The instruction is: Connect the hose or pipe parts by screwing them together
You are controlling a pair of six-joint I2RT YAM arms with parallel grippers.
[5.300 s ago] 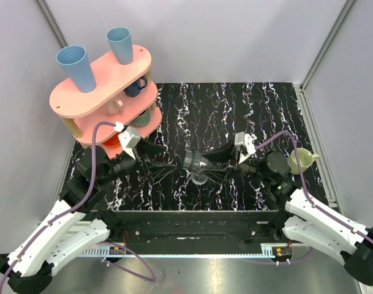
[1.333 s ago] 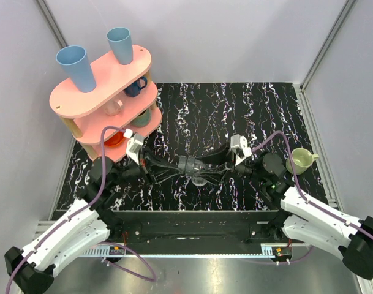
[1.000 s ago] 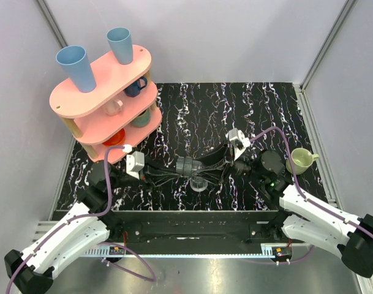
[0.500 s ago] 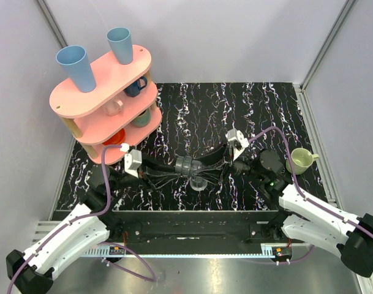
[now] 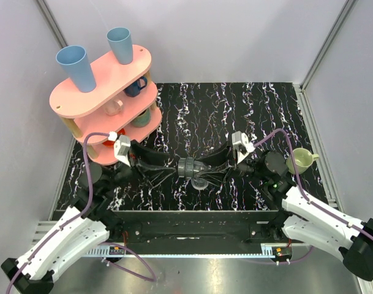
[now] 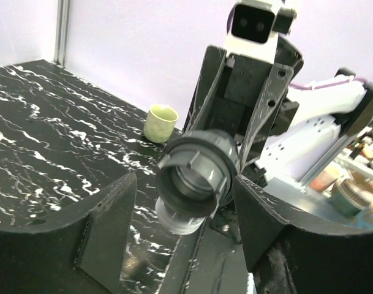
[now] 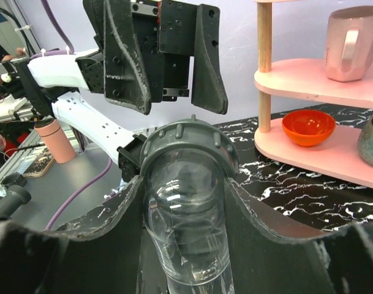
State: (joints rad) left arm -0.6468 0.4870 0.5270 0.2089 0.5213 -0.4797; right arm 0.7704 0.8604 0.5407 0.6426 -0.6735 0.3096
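The pipe parts are a clear elbow pipe (image 7: 187,233) and a dark grey ribbed nut (image 7: 189,144) seated on its end. In the top view they hang joined (image 5: 190,166) above the black marbled table (image 5: 235,110), between the two arms. My right gripper (image 7: 185,202) is shut on the clear pipe just behind the nut. My left gripper (image 6: 185,184) is open. Its jaws are drawn back off the nut (image 6: 198,174), with their tips short of it. The pipe's clear end (image 6: 179,217) points down.
A pink tiered stand (image 5: 103,82) at the back left carries two blue cups (image 5: 76,67) on top, and mugs and an orange bowl (image 7: 307,127) lower down. A pale green cup (image 5: 301,160) sits at the table's right edge, beside the right arm.
My left gripper, shut on the nut a second ago, has opened and its wrist has swung back to the left. The right gripper keeps its hold on the pipe.
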